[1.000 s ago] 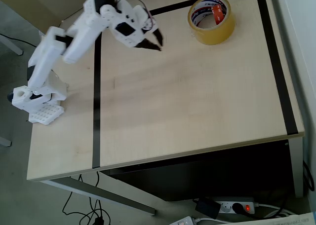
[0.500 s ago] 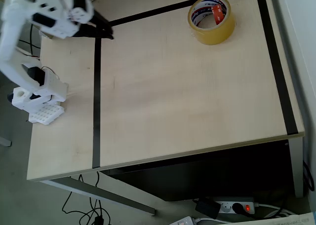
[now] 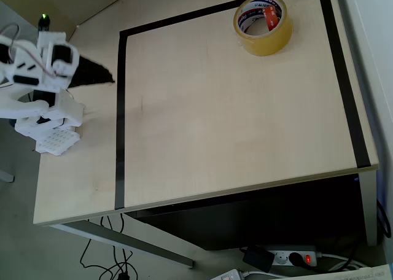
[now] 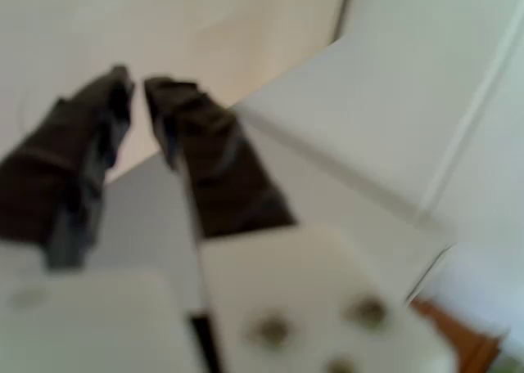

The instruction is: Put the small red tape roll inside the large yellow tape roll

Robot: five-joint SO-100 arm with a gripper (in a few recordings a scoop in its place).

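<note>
The large yellow tape roll (image 3: 263, 23) lies flat near the table's far edge, right of centre, its white core printed in blue and red. The small red tape roll is out of view. My gripper (image 3: 107, 78) hangs over the table's left side, folded back close to the arm's base and pointing right, far from the yellow roll. In the blurred wrist view the two black fingers (image 4: 209, 152) stand almost together with nothing between them, and the gripper (image 4: 135, 80) points at a pale wall.
Black tape lines (image 3: 120, 108) frame a rectangle on the light wooden table (image 3: 233, 132). The white arm base (image 3: 49, 128) sits at the left edge. A power strip (image 3: 288, 256) and cables lie on the floor below the front edge.
The arm has swung from the table's upper middle back to the left and folded down over its base. The yellow roll has not moved.
</note>
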